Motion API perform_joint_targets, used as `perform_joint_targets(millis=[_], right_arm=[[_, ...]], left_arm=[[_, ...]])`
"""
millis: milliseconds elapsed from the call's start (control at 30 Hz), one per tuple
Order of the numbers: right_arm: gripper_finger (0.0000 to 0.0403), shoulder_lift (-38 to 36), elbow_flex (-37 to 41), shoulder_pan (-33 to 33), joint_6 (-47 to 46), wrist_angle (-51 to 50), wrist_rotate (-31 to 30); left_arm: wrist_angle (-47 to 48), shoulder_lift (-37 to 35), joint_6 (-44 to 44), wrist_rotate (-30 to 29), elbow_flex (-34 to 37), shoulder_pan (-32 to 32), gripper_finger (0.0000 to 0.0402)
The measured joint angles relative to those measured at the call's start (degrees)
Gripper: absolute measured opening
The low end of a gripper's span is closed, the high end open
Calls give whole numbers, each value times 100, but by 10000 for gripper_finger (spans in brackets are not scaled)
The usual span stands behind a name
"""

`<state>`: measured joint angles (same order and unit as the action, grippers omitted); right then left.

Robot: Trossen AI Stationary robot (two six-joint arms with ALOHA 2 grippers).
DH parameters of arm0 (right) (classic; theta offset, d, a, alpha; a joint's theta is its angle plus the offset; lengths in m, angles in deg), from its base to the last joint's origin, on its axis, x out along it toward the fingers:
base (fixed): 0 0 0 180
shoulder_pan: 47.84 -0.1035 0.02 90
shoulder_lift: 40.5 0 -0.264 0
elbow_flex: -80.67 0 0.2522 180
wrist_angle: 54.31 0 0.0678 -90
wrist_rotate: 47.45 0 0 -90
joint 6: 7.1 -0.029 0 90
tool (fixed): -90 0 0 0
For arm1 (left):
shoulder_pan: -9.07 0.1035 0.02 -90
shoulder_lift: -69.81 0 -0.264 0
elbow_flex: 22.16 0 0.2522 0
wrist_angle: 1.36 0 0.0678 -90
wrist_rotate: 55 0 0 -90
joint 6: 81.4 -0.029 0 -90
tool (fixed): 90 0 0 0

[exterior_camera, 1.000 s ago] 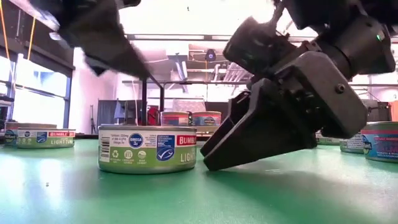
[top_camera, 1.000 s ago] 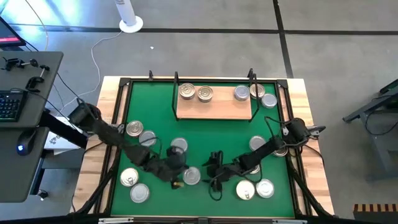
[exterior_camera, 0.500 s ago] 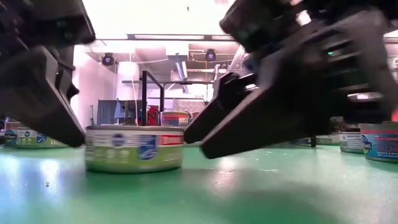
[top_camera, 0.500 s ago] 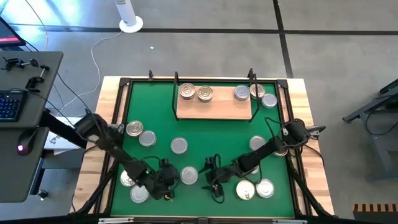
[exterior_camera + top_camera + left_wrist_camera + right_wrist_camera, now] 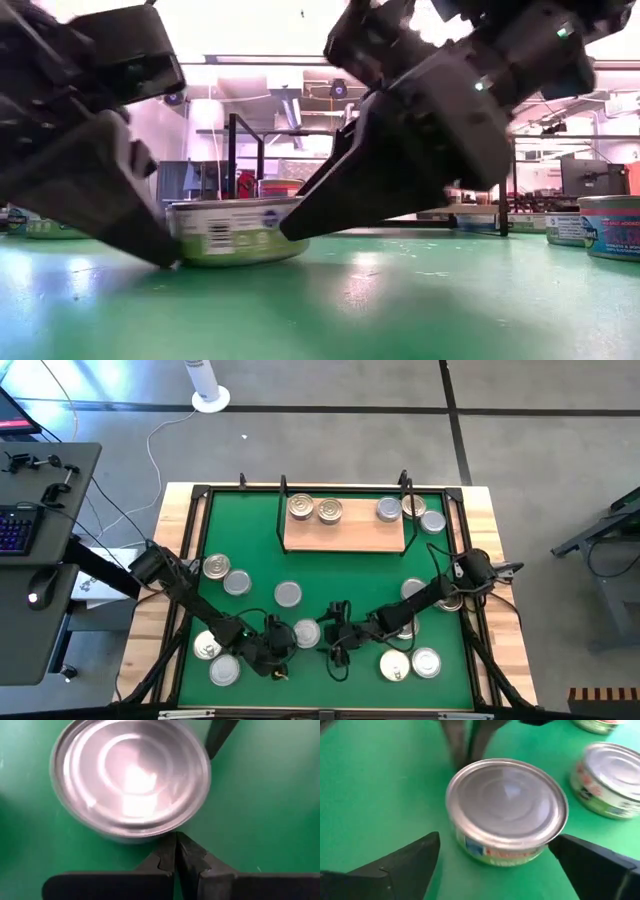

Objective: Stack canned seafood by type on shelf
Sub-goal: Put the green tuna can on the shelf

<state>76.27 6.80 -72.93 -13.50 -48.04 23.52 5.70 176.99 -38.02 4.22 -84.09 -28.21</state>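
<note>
Silver-lidded tuna can point(image 5: 307, 632) sits at lower centre of the green mat point(image 5: 330, 575). My right tool point(image 5: 335, 640) is spread wide, flanking it to grip. My left tool point(image 5: 272, 650), pressed together, braces its far side. Shelf point(image 5: 345, 532) waits at upper centre.

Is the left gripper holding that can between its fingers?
No, the left gripper is shut with its fingertips pressed together against the side of the can, not around it.

You have one can point(image 5: 306, 633) on the mat point(image 5: 330, 575) between both grippers; three cans sit on the shelf point(image 5: 345, 535) behind it.
</note>
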Motion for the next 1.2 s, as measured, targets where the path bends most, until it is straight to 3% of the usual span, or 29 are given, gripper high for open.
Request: perform_joint_targets(millis=[100, 433, 633, 733, 900, 1200], right_arm=[[398, 0, -2, 64, -117, -65, -229], [398, 28, -11, 122, -9, -15, -34], [398, 28, -11, 114, -68, 1, 5], [398, 28, -11, 117, -111, 5, -13], [398, 58, -11, 117, -111, 176, 49], [399, 445, -4, 144, -164, 792, -130]], left_arm=[[-104, 5, -142, -51, 2, 102, 0], [-201, -345, -357, 518, 0, 128, 0], [409, -988, 72, 661, -9, -148, 0], [869, -1086, 333, 374, -9, -234, 0], [1099, -822, 561, 38, -8, -146, 0], [-66, -54, -14, 242, 6, 188, 0]])
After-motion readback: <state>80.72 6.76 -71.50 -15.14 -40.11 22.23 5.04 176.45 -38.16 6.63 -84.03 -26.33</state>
